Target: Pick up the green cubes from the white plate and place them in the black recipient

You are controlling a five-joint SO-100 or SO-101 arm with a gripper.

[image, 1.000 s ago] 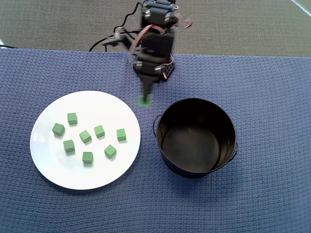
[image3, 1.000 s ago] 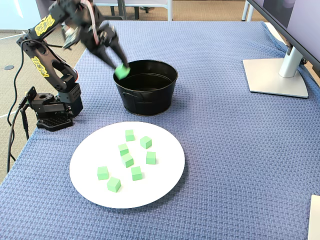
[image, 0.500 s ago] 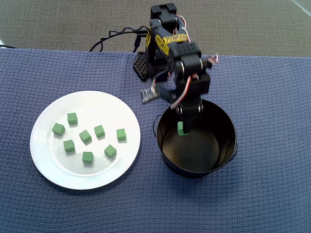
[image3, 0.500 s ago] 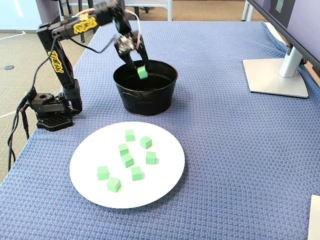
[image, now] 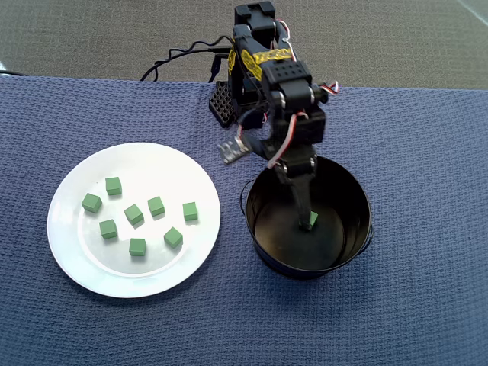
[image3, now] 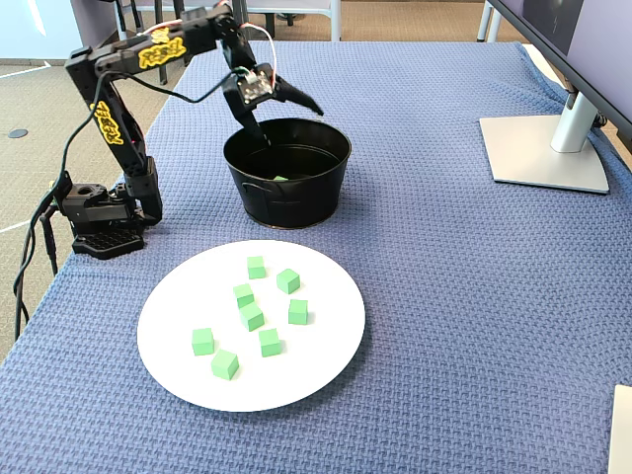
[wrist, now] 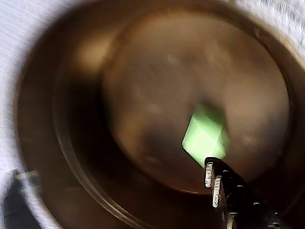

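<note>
1. Over the black recipient [image: 358,200] the gripper [image3: 279,112] hangs with its fingers spread apart: the fixed view shows one finger [image3: 300,99] swung out above the pot's mouth and the other [image: 301,200] reaching down inside, with nothing between them.
2. One green cube [image: 313,220] sits on the pot's dark floor, just beside the tip of the lower finger in the overhead view; the wrist view shows the same cube [wrist: 206,134] tilted on the shiny bottom, close to a toothed fingertip [wrist: 215,183] at the lower edge, and whether they touch cannot be told.
3. Only a sliver of that cube [image3: 280,179] shows over the pot's near wall in the fixed view.
4. Eight more green cubes [image: 134,214] lie scattered on the white plate [image: 171,274], apart from one another, mostly toward its middle.
5. In the overhead view the plate lies to the left of the pot, the two near each other but not touching.
6. Both rest on a blue woven cloth [image: 427,290], and the arm's base [image3: 99,222] stands at the cloth's edge with black cables [image: 179,57] trailing behind it.
7. A monitor stand [image3: 548,148] sits on the cloth at the right of the fixed view, well apart from the pot.
</note>
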